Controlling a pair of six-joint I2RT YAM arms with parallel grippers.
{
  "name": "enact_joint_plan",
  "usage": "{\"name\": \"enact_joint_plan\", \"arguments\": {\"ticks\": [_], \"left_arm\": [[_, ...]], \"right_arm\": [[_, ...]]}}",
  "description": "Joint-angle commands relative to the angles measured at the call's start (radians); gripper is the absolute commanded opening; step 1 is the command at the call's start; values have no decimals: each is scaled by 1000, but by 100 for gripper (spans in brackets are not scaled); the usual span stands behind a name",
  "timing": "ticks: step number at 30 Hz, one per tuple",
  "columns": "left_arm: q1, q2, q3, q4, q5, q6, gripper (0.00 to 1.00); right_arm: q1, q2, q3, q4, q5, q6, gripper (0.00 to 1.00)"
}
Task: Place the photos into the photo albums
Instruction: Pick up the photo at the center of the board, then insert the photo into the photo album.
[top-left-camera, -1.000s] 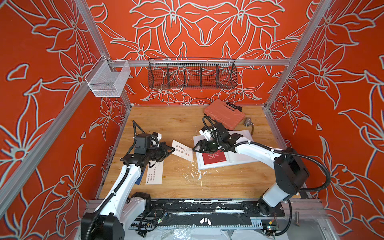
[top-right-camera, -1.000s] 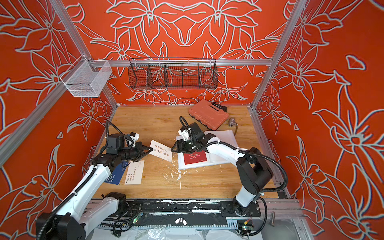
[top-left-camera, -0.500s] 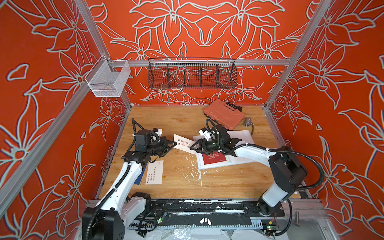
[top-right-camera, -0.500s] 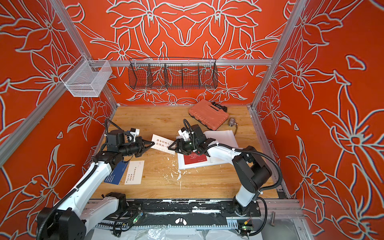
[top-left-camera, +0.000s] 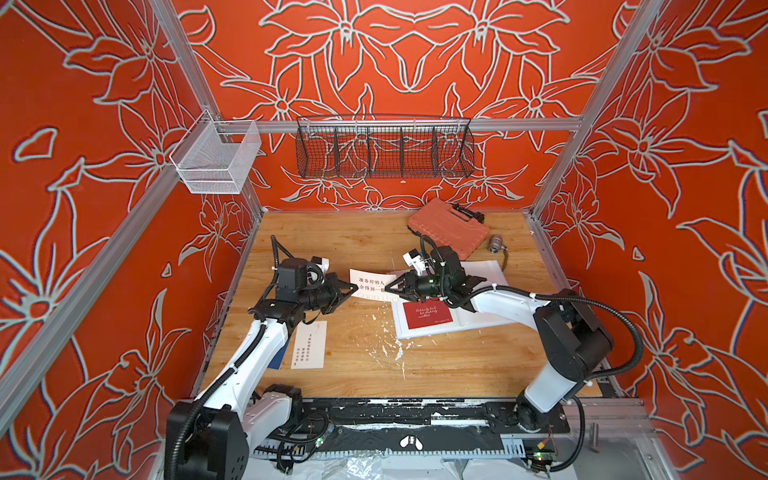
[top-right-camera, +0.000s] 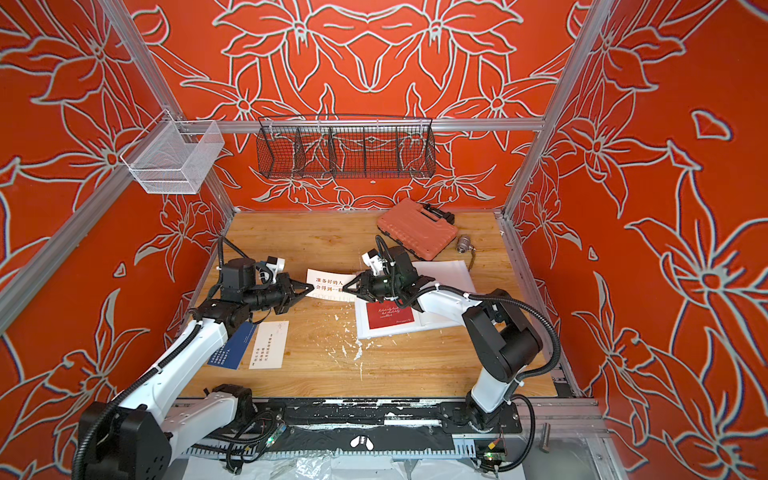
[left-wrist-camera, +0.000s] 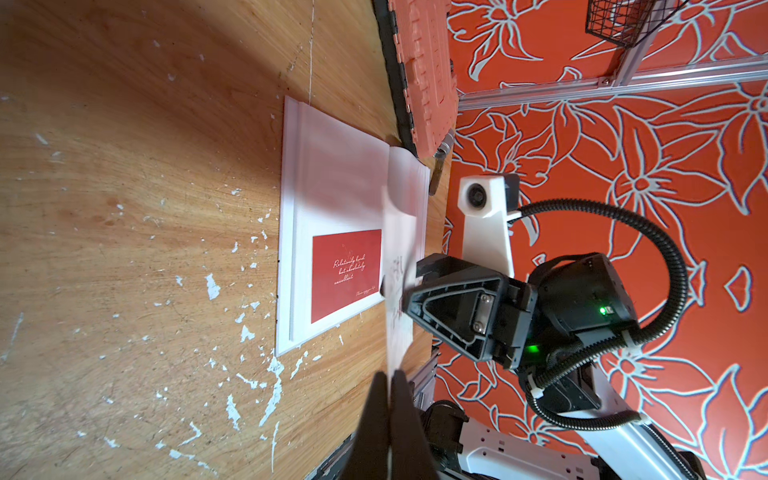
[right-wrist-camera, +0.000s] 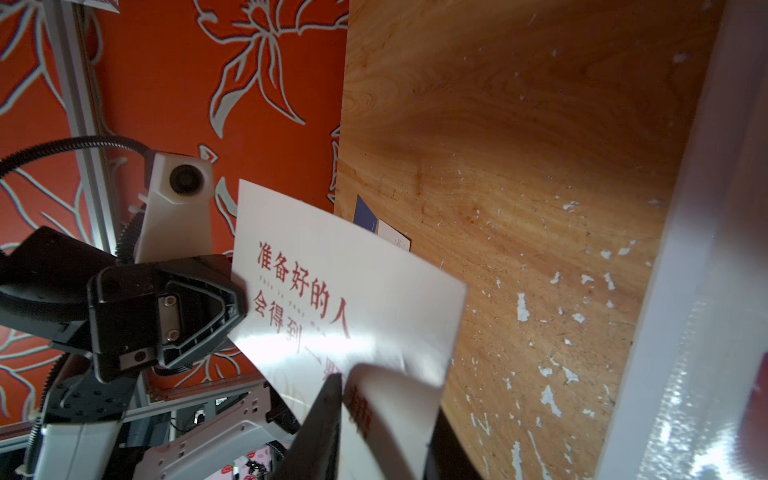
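The white card (top-left-camera: 372, 281) with Chinese lettering hangs above the middle of the counter (top-left-camera: 357, 245), spanning the gap between the two arms. The left fingers (top-left-camera: 345, 287) are pressed together on its 9 o'clock edge. The right fingers (top-left-camera: 397, 286) sit on either side of its 3 o'clock edge. In the right wrist view the card (right-wrist-camera: 345, 299) curls between them and is blurred there, so I cannot tell whether they press on it.

At 4 o'clock from the card the photo album (top-left-camera: 482, 270) lies open, white pages up. The dark red card (top-left-camera: 428, 313) lies flat on the page nearest the held card. At 7 o'clock a second white card (top-left-camera: 309, 345) lies on the counter. The navy card (top-right-camera: 235, 345) is just beside it, partly under the left arm. At 1 o'clock, just beyond the album, is the orange case (top-left-camera: 449, 228), with a small metal fitting (top-left-camera: 495, 244) near it. White flecks (top-left-camera: 395, 353) dot the wood in front of the album.
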Motion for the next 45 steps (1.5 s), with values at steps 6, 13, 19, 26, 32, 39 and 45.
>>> {"name": "enact_joint_plan", "arguments": {"ticks": [6, 13, 19, 26, 32, 39, 45], "left_arm": [[-19, 52, 40, -15, -18, 48, 0], [-43, 159, 144, -63, -69, 162, 52], [-104, 352, 338, -90, -139, 273, 63], [-143, 604, 567, -214, -145, 385, 64], [-184, 743, 660, -248, -180, 440, 64], [-239, 904, 762, -278, -180, 423, 64], [-245, 952, 773, -287, -185, 407, 64]], "right_arm": [[-17, -26, -4, 2, -22, -18, 4], [-93, -18, 87, -203, -53, -187, 0], [-227, -24, 220, -581, -32, -461, 0], [-416, -27, 359, -986, 109, -748, 0], [-492, 65, 505, -1191, 249, -925, 0], [-532, 128, 590, -1250, 312, -1012, 0], [-546, 162, 615, -1264, 381, -1057, 0]]}}
